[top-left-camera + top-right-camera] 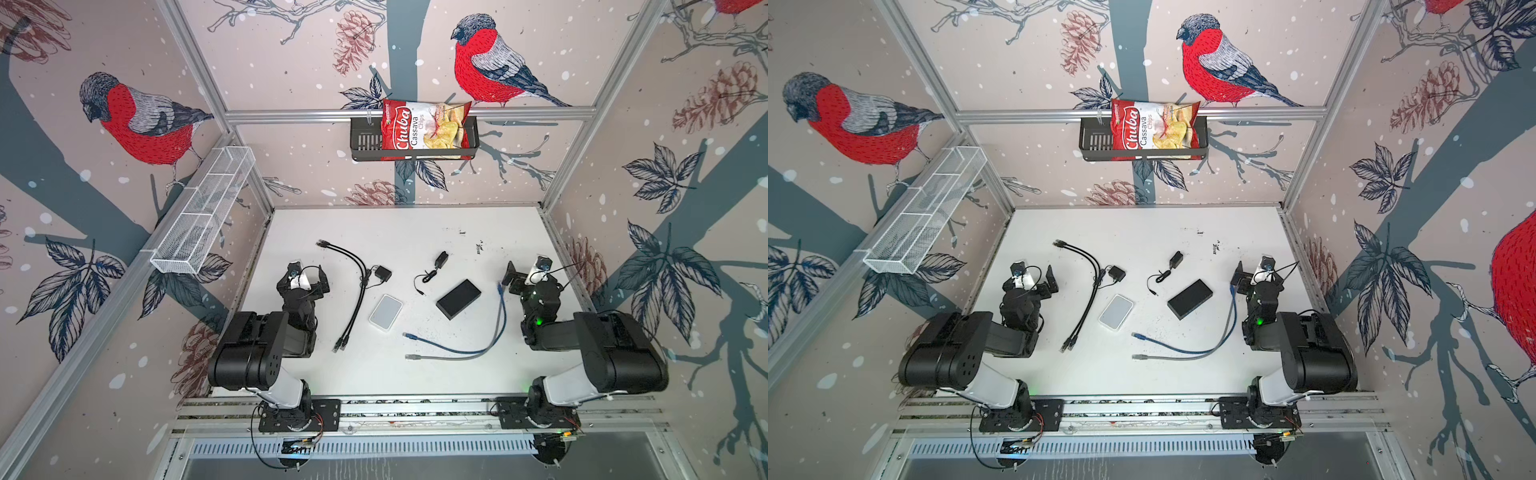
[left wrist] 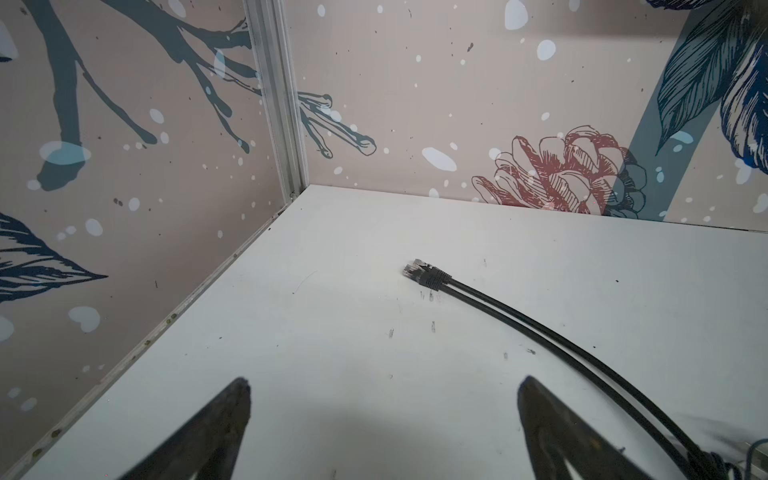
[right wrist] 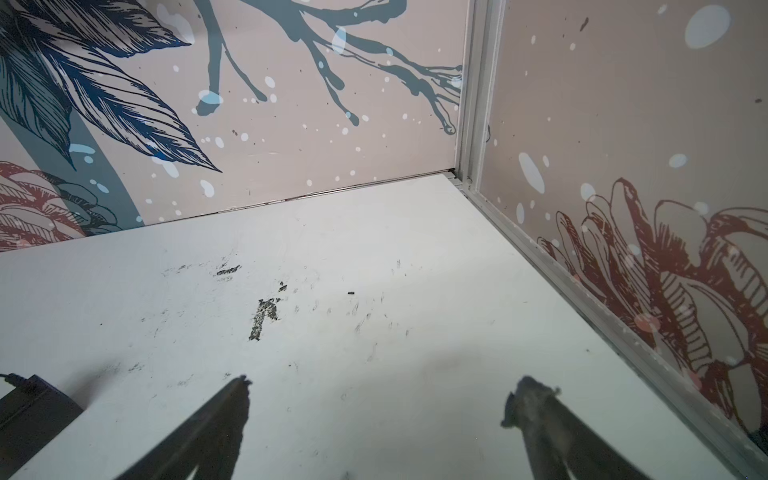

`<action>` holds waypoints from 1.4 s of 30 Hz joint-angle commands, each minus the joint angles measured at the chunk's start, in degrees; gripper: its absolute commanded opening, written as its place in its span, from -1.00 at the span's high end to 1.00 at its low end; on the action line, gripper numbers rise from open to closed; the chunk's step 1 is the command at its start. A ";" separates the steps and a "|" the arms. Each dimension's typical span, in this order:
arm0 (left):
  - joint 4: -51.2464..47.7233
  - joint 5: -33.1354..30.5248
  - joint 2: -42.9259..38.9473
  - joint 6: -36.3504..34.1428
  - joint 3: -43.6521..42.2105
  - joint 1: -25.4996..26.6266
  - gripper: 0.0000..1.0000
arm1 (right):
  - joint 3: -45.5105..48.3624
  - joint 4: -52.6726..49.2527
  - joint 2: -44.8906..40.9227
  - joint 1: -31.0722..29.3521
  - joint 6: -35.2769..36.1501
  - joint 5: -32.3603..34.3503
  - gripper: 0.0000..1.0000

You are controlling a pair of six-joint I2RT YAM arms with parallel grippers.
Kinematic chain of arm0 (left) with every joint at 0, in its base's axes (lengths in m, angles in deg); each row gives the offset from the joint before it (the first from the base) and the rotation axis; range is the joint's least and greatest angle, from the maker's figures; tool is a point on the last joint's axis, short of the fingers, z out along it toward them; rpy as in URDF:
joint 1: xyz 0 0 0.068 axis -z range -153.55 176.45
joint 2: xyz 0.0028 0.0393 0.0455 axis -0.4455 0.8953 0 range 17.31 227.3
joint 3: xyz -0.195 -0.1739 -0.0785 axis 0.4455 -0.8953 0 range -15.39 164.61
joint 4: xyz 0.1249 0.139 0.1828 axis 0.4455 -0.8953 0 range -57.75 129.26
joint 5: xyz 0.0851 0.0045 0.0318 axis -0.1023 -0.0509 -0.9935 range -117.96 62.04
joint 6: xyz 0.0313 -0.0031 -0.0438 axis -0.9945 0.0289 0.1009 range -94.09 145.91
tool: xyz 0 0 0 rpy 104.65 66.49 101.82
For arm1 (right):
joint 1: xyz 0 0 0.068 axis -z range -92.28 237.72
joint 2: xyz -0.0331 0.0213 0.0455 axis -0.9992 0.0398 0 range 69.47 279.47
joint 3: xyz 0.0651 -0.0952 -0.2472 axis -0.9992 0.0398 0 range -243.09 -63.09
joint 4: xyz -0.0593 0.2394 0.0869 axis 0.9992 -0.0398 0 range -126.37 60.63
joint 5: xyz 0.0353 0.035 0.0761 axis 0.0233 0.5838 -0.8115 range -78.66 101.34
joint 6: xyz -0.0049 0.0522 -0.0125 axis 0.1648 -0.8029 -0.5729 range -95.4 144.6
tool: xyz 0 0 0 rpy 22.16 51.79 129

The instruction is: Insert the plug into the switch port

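The switch looks like the flat black box (image 1: 458, 299) (image 1: 1190, 299) lying mid-table in both top views; its ports do not show. Left of it lies a white box (image 1: 385, 312). Two black network cables end in plugs at the far left (image 1: 322, 244) (image 2: 417, 270) and nearer the front (image 1: 338, 347). A blue cable's plug (image 1: 409, 336) and a grey cable's plug (image 1: 411, 356) lie in front of the switch. My left gripper (image 1: 305, 272) (image 2: 384, 386) stands open and empty, left of the black cables. My right gripper (image 1: 530, 266) (image 3: 384, 384) is open and empty, right of the switch.
Two black power adapters (image 1: 441, 259) (image 1: 381, 274) with thin leads lie behind the boxes; one shows at the edge of the right wrist view (image 3: 29, 399). A white mesh shelf (image 1: 203, 212) hangs on the left wall. A black basket (image 1: 363, 141) with a chips bag hangs at the back.
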 commanded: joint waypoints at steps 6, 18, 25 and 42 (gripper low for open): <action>1.17 0.54 -0.11 -0.88 0.31 -0.02 -0.97 | -0.11 -0.15 -0.18 0.03 -0.89 0.49 -0.99; 1.17 0.50 -0.11 -0.85 0.23 0.00 -0.97 | 0.00 -0.07 -0.26 0.03 -0.86 0.46 -0.98; 1.09 0.53 -0.11 -0.88 0.23 -0.05 -0.97 | -0.12 -0.12 -0.21 0.03 -0.95 0.45 -0.98; -7.50 -1.02 -7.38 -2.64 1.60 2.01 -0.97 | -6.46 -18.18 -7.08 -0.80 -1.18 0.11 -0.99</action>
